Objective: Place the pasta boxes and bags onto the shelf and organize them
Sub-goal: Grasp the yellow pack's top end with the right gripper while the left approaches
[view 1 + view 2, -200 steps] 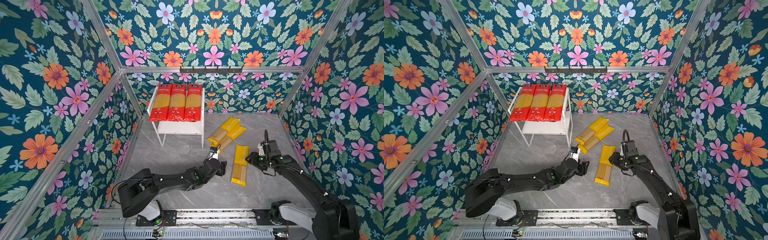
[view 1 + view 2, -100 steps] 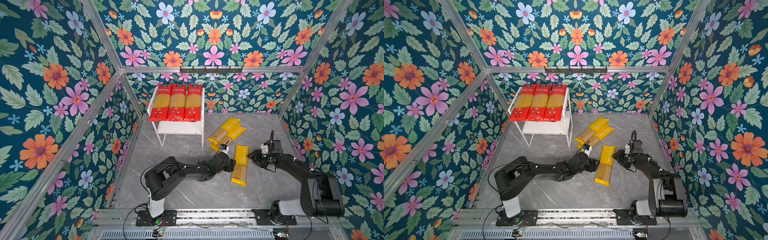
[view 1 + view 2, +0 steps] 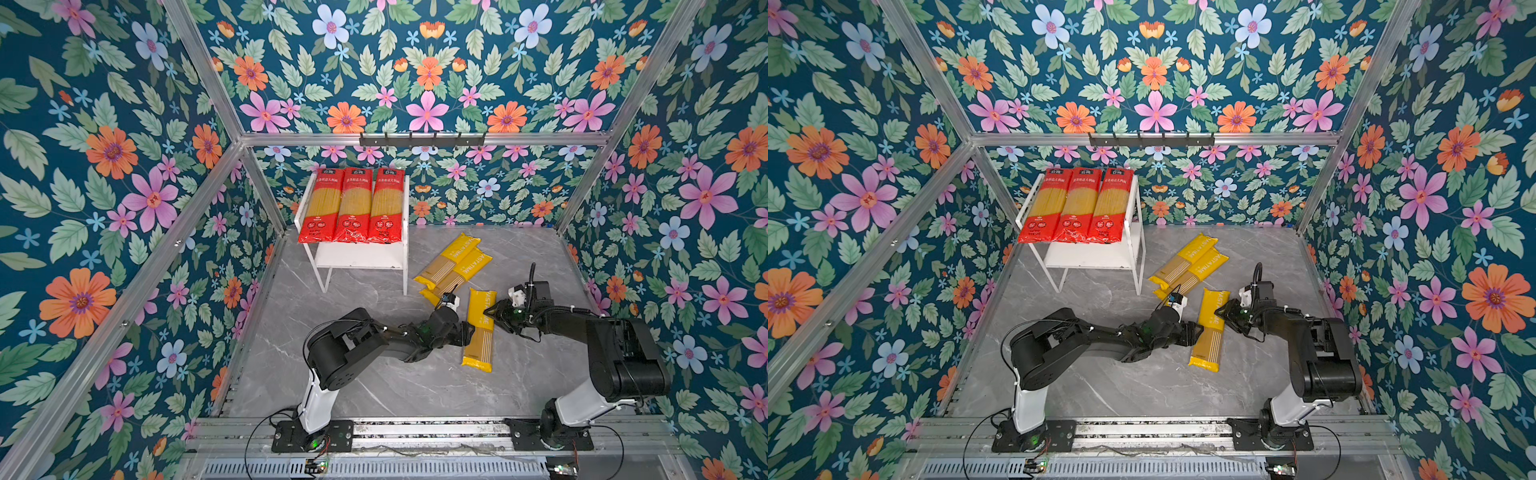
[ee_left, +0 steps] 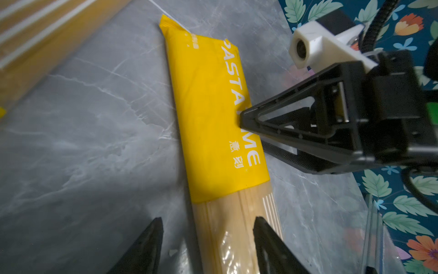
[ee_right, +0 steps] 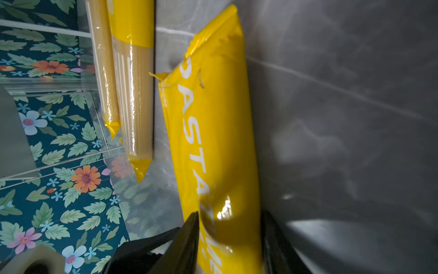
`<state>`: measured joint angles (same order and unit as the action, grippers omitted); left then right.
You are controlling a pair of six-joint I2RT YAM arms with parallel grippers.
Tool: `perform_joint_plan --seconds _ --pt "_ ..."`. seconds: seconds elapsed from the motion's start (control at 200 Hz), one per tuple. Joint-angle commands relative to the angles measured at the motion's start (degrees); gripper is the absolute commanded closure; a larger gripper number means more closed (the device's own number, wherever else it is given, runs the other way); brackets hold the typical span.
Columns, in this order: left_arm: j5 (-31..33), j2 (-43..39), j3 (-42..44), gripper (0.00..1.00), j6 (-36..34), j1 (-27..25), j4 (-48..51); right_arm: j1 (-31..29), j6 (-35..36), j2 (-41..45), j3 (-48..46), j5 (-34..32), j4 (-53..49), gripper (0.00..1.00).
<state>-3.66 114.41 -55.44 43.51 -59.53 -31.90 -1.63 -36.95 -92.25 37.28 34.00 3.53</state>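
Observation:
Three red-ended pasta packs (image 3: 355,203) (image 3: 1077,203) lie side by side on the top board of the white shelf (image 3: 357,262) (image 3: 1092,259). One yellow PASTATIME pack (image 3: 480,332) (image 3: 1210,328) lies alone on the grey floor. My left gripper (image 3: 469,332) (image 4: 208,237) is open astride its clear middle, with one finger (image 4: 151,239) apart from the pack. My right gripper (image 3: 493,312) (image 5: 228,227) is closing on the pack's yellow end (image 5: 213,142) from the opposite side. Three more yellow packs (image 3: 455,266) (image 3: 1190,264) overlap near the shelf's right legs.
The shelf's lower board is bare. A black hook rail (image 3: 422,139) runs along the back wall. Flowered walls with aluminium posts close in the grey marble floor (image 3: 374,374) on three sides. The right arm's base stands near the right wall.
My left gripper has slid right from open floor to the lone yellow pack. My right gripper has narrowed onto the pack's yellow end. The pack has stayed in place.

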Motion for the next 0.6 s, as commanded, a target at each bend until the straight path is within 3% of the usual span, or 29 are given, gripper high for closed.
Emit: perform_joint_plan --seconds 0.0,0.27,0.38,0.595 --pt "-1.99 0.62 -0.28 0.40 1.42 0.44 -3.78 -1.72 -0.57 -1.79 -0.92 0.02 0.19 0.63" --pt "-1.93 -3.96 2.81 0.44 1.40 1.08 -4.16 -2.26 -1.72 2.61 -4.03 3.79 8.06 0.95" --pt "-0.86 -8.30 5.44 0.42 0.55 1.39 -4.13 -2.65 -1.05 5.53 -4.32 3.90 8.54 1.00" --pt "2.30 -16.16 12.67 0.38 -0.24 1.52 -8.79 -5.84 2.46 11.88 -5.97 -0.44 11.96 1.00"
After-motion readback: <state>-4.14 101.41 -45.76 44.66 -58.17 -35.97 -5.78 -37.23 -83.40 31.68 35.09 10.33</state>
